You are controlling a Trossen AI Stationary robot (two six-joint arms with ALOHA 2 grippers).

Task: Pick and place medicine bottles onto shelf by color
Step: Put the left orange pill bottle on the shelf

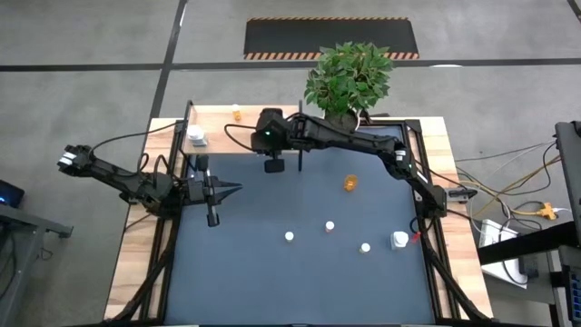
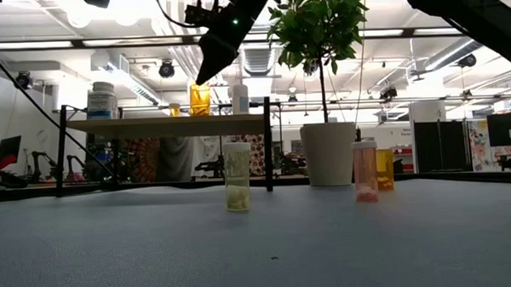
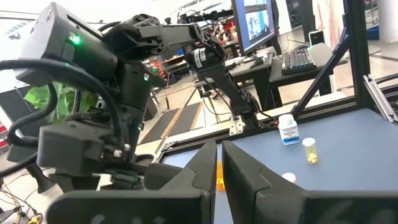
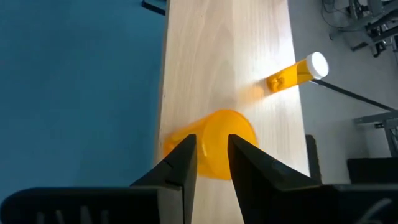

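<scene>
Amber medicine bottle (image 4: 214,142) upright on wooden shelf (image 4: 217,68), desk's twelve o'clock edge, between right gripper (image 4: 211,163) jaws, slightly parted. Probably light, rigid, slick plastic; best gripped mid-body. Left gripper (image 1: 214,190) clenched, idle.

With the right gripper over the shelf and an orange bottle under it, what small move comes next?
Probably lift the right gripper straight up. The orange bottle already stands on the shelf between slightly parted fingers, so rising clears it without tipping.
</scene>
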